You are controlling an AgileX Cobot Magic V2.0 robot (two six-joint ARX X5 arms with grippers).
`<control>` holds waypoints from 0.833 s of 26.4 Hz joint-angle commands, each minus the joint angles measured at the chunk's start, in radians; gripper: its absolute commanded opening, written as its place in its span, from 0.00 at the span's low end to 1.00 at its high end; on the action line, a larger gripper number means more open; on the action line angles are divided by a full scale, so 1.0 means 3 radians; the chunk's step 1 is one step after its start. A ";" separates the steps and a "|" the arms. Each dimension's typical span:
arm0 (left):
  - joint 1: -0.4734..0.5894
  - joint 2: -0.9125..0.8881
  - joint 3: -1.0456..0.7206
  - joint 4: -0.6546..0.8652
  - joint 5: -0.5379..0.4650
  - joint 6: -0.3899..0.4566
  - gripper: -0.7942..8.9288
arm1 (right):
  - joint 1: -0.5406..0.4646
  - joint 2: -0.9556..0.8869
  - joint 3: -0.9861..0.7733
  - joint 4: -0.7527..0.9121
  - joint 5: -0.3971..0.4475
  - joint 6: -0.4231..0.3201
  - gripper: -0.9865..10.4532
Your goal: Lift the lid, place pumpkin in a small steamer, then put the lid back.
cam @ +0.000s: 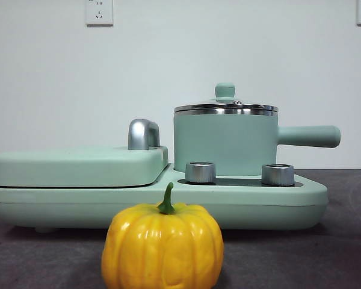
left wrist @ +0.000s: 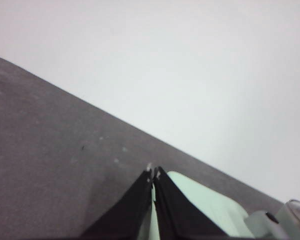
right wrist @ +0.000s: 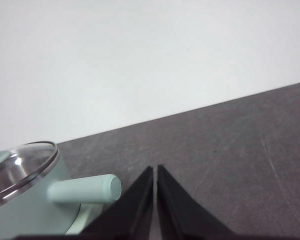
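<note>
Pumpkin (cam: 162, 247) in the foreground, steamer (cam: 225, 143) closed behind it — no brand, label or writing that I can read on anything.

I see the glossy yellow-orange ribbed pumpkin with its curved green stem standing on the dark table (cam: 337, 241), in front of the mint-green cooker base (cam: 259, 205). The steamer sits on that base behind two silver dials (cam: 200, 171), straight handle out to one side; the silver-rimmed lid (cam: 225, 107) with its mint knob rests on it. A flat cover (cam: 78, 165) lies beside. My left gripper (left wrist: 152, 173) and right gripper (right wrist: 155, 168) hang above the table, each with jaws pressed together, holding nothing.
</note>
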 commanded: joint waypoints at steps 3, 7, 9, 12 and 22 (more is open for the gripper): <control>0.0006 0.0031 0.0280 -0.0186 0.0009 0.0145 0.09 | 0.0000 0.0000 0.0270 -0.0287 0.0005 0.0017 0.10; 0.0006 0.0168 0.0618 -0.0710 0.0008 0.0248 0.09 | 0.0000 0.0032 0.0437 -0.0548 0.0005 0.0009 0.10; 0.0006 0.0270 0.0801 -0.0944 0.0008 0.0281 0.09 | 0.0000 0.0061 0.0510 -0.0642 -0.0005 0.0009 0.10; 0.0006 0.0427 0.1024 -0.1163 0.0008 0.0369 0.09 | 0.0000 0.0148 0.0642 -0.0772 -0.0006 0.0006 0.10; 0.0005 0.1061 0.1521 -0.1283 0.0011 0.0660 0.09 | 0.0000 0.0645 0.1124 -0.1091 -0.0075 -0.0309 0.10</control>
